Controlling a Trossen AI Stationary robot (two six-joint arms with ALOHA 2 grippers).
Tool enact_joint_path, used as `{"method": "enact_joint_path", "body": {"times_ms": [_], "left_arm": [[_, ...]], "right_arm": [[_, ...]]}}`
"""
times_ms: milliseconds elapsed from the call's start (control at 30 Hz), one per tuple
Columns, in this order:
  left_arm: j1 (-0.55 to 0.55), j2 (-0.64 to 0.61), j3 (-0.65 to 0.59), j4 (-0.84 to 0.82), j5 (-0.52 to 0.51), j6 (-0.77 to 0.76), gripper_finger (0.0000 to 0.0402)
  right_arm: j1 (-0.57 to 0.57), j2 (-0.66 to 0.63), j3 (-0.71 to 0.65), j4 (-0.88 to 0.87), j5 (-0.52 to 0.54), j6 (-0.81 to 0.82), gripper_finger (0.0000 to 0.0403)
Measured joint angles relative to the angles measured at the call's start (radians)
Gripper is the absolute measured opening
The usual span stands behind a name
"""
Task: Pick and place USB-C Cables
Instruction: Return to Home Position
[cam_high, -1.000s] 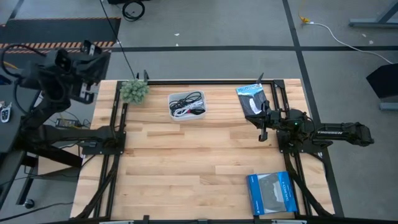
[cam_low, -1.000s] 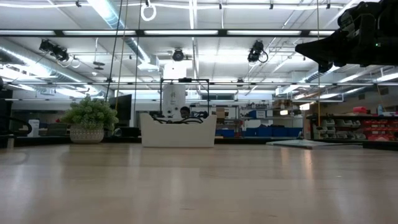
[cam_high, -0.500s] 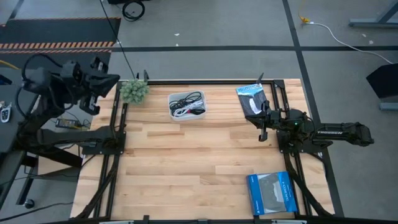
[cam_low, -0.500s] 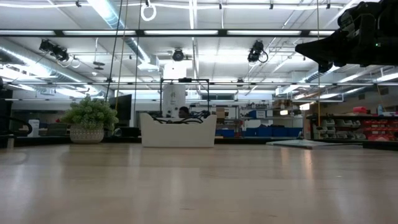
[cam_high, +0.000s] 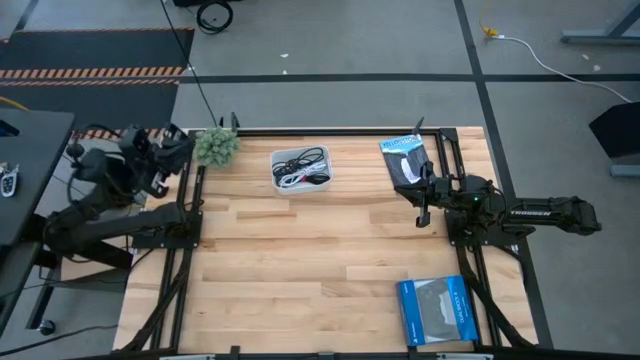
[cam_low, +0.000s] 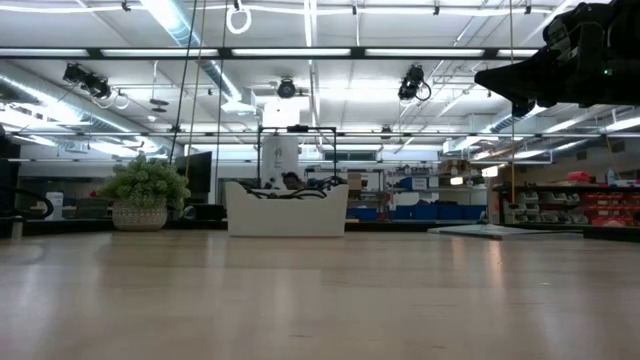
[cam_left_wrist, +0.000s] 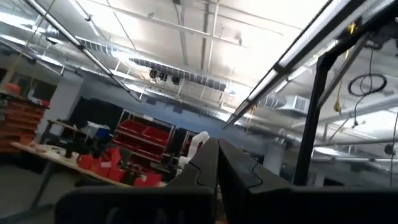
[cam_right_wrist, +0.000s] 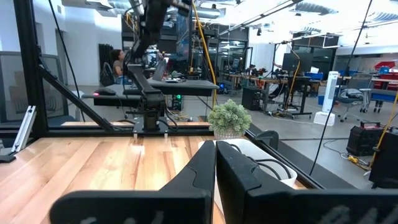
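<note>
Claws both pinched closed, empty: left claw (cam_high: 168, 150) beside fuzzy green potted plant (cam_high: 215, 146), right claw (cam_high: 422, 208) facing white plastic bin (cam_low: 285, 218) of coiled black and white USB-C cables (cam_high: 300, 168).

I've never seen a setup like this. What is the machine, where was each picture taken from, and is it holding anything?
It is a robot with two dark arms working at a wooden table. One picture looks straight down from above. One looks level across the tabletop. The other two come from a camera on each arm's wrist, looking past that arm's own fingers.

The left end effector is by the table's left edge, near the plant, and points up at the ceiling. The right end effector hangs over the table's right side. Both are shut and hold nothing.

On the table stands a white bin with black and white cables inside. A blue packet and a dark packet lie there too.
</note>
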Motion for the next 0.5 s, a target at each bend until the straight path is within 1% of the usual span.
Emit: {"method": "enact_joint_path", "body": {"times_ms": [167,367,500], "left_arm": [[0.000,-0.066,-0.129,0.054,-0.025,-0.080,0.0011],[0.000,-0.124,-0.237,0.066,-0.075,-0.118,0.0011],[0.000,-0.164,-0.311,0.112,-0.088,-0.156,0.0011]], "right_arm": [[0.000,0.000,0.000,0.000,0.000,0.000,0.0020],[0.000,0.000,0.000,0.000,0.000,0.000,0.0020],[0.000,0.000,0.000,0.000,0.000,0.000,0.0020]]}}
